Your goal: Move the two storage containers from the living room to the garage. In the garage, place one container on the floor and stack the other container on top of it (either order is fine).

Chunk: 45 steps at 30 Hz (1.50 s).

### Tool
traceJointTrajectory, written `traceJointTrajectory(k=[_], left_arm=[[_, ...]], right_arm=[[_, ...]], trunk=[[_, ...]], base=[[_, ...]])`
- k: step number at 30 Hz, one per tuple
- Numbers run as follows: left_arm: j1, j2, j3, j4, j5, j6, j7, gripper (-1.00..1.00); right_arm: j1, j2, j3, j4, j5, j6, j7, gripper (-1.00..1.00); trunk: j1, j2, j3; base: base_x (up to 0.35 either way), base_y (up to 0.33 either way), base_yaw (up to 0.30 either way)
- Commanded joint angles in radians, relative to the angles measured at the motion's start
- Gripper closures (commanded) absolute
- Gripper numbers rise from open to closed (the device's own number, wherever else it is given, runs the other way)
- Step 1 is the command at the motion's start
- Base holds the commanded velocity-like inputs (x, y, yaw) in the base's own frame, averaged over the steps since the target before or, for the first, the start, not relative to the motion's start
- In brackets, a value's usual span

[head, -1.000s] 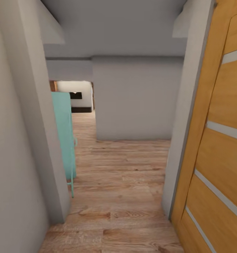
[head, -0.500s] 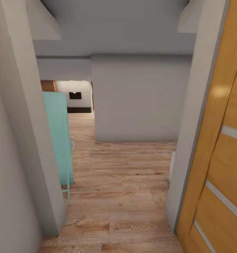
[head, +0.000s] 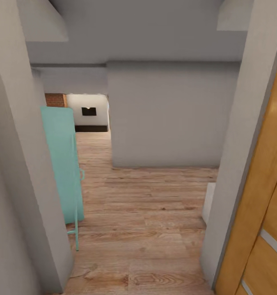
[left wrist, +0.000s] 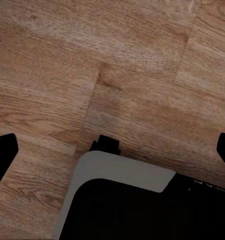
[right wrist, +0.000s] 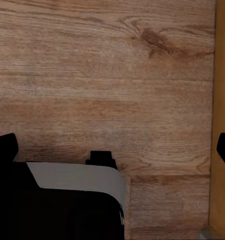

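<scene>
Looking through a doorway onto a light wood-plank floor (head: pixel 146 213). Orange-wood door (head: pixel 261 229) with pale glass slats close on the right, swung open beside a pale grey door frame (head: pixel 241 164). Grey wall edge (head: pixel 23 164) near on the left. Just past it, a teal panel (head: pixel 62 164) on thin teal legs, standing upright on the planks. Straight ahead, a plain grey wall block (head: pixel 167 114) closing off the middle of the hallway. To its left, a gap running far back to a bright room: a strip of red brick (head: pixel 55 99), a white wall with a small black rectangle (head: pixel 89 111), a dark low band (head: pixel 91 128) along its foot. Small white block (head: pixel 208 203) low on the right, by the door frame. No orange-red bins anywhere in sight; nothing of them to place.

Left wrist view: left gripper (left wrist: pixel 112 150) spread wide, dark fingertips (left wrist: pixel 3 150) at the two edges of the picture, nothing between them, wood planks beneath. Grey-and-black robot body (left wrist: pixel 127 200) below the wrist.

Right wrist view: right gripper (right wrist: pixel 112 150) likewise wide apart and empty, one fingertip (right wrist: pixel 3 147) at each side, over the same planks. Orange-wood strip of the door (right wrist: pixel 222 110) along one edge.
</scene>
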Motion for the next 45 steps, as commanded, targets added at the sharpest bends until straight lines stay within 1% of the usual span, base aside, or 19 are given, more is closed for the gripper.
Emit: traceJointTrajectory(k=[1,7,45], left_arm=[[-0.001,0.0,0.006,0.001,0.001,-0.003,0.001,-1.0],[-0.001,0.0,0.006,0.001,0.001,-0.003,0.001,-1.0],[-0.001,0.0,0.006,0.001,0.001,-0.003,0.001,-1.0]], right_arm=[[-0.001,0.001,0.008,0.003,-0.003,-0.005,-0.005,-1.0],[-0.001,0.0,0.009,0.003,-0.003,-0.005,-0.007,-1.0],[-0.001,-0.002,0.011,0.003,-0.003,-0.003,-0.005,-1.0]], trunk=[[0.001,-0.001,-0.001],[0.001,-0.001,-0.001],[0.001,-0.001,-0.001]], base=[[0.33,0.0,0.185],[0.33,0.0,0.135],[0.33,0.0,0.001]])
